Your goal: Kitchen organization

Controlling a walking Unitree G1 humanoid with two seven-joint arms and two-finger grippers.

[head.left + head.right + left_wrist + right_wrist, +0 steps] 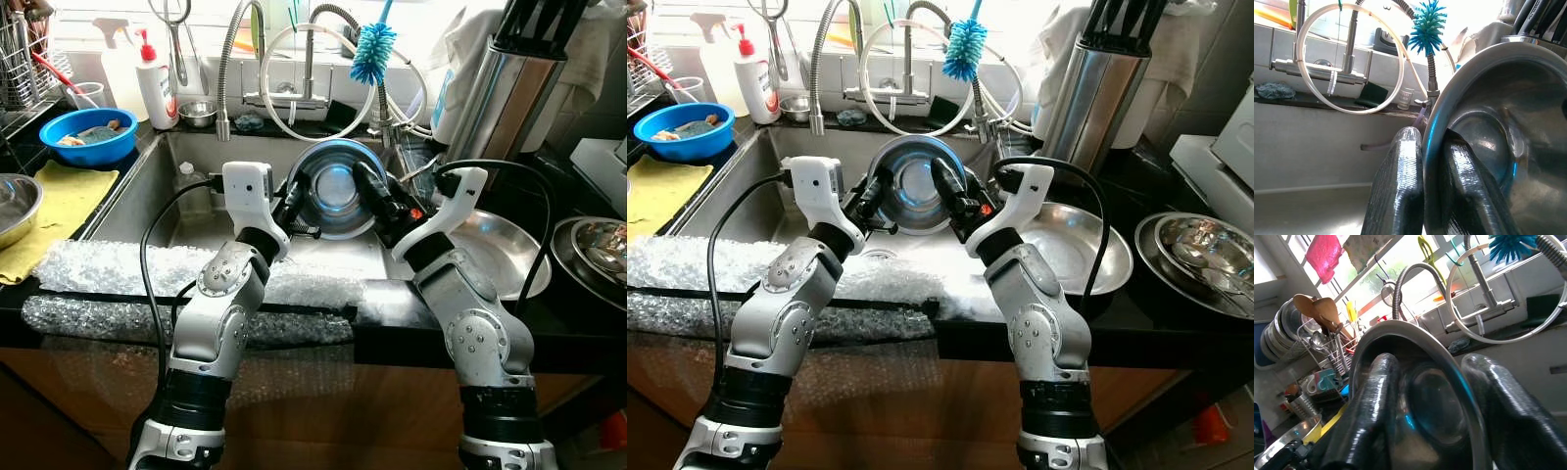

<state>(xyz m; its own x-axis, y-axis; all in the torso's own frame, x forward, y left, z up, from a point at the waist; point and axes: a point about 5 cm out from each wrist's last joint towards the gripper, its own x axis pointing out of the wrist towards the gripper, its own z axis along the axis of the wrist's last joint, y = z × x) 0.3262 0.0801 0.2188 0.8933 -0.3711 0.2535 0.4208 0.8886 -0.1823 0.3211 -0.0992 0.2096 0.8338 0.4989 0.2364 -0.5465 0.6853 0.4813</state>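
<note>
Left gripper: my fingers pinch the steel bowl rim.
Right gripper: open around the opposite rim.
Do: lift level, even grip, clear the sink.

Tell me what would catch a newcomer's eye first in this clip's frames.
First, the steel bowl held up on edge over the sink, its hollow facing the camera, with the left gripper pinching its left rim and the right gripper open around its right rim. Next, the bright turquoise bottle brush hanging by the faucet behind, and the blue bowl on the counter at far left.
</note>
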